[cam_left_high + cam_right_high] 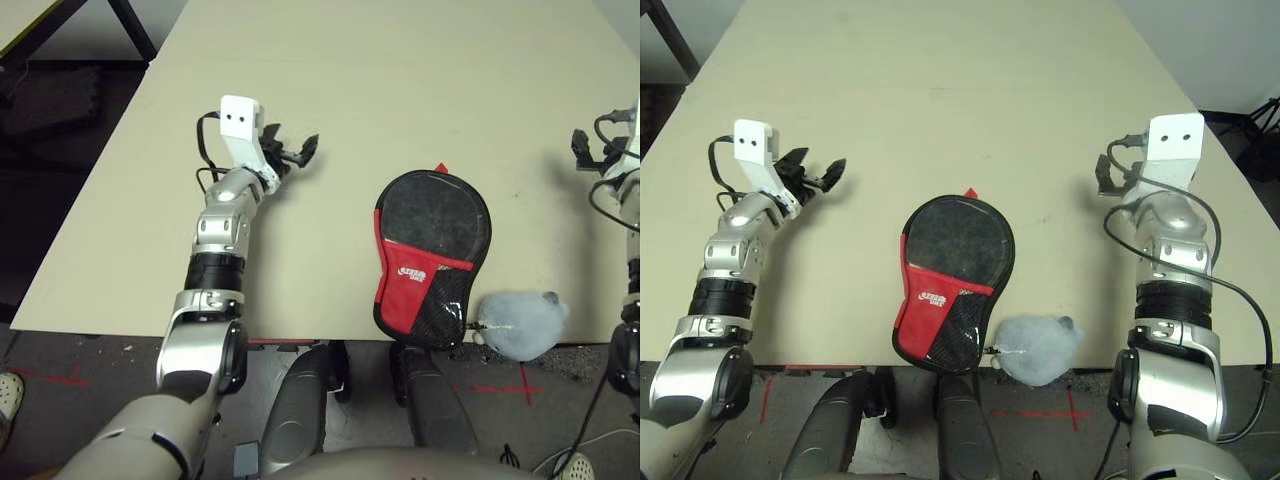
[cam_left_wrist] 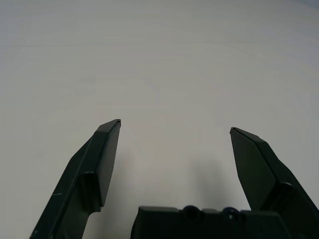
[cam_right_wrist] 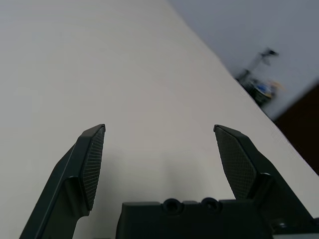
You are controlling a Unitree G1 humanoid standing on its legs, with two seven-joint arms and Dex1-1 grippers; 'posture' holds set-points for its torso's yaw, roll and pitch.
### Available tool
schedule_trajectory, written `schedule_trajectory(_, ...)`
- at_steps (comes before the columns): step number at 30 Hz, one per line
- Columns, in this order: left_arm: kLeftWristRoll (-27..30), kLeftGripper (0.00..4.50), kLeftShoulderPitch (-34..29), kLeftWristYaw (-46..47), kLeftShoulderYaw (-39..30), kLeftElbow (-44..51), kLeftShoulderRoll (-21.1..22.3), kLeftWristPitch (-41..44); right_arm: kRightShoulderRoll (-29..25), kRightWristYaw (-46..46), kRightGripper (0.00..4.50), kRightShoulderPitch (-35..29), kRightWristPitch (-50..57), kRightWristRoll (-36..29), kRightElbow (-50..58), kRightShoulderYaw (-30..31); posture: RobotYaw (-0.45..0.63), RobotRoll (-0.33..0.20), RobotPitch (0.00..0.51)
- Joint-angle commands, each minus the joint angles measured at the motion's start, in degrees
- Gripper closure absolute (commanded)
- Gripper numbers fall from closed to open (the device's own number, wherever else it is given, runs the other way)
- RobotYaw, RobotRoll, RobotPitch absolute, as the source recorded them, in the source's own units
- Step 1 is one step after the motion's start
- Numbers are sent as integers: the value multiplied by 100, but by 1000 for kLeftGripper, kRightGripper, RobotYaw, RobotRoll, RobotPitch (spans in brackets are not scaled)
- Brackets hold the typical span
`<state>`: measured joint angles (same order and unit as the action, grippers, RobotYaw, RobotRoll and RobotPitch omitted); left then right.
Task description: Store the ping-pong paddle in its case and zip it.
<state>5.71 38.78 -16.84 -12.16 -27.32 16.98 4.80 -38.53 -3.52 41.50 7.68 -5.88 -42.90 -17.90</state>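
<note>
The case (image 1: pixel 430 255) lies flat on the table near its front edge, roughly midway between my arms. It is black with a red panel, a white logo and a mesh pocket. Its fluffy grey-white pompom (image 1: pixel 520 322) hangs over the table edge beside the narrow end. The ping-pong paddle is hidden from view. My left gripper (image 1: pixel 293 148) hovers open over bare table well to the left of the case, its fingers (image 2: pixel 107 149) wide apart. My right gripper (image 1: pixel 1112 165) is open too, to the right of the case, with nothing between its fingers (image 3: pixel 92 154).
The pale table (image 1: pixel 400 80) stretches far back behind the case. Its left edge (image 1: pixel 95 170) and front edge (image 1: pixel 150 333) drop to a dark floor with red tape marks. Cables run along my right forearm (image 1: pixel 1175 270).
</note>
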Motion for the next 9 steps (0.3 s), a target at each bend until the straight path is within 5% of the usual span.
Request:
schedule_trajectory(1, -92, 0, -227, 253, 3, -49, 18, -301, 50, 298, 16, -117, -290, 17, -325, -172, -37, 0, 258)
schedule_trajectory(9, -194, 0, -563, 636, 11, -96, 18, -681, 208, 606, 16, -555, -546, -162, -364, -431, -55, 0, 245)
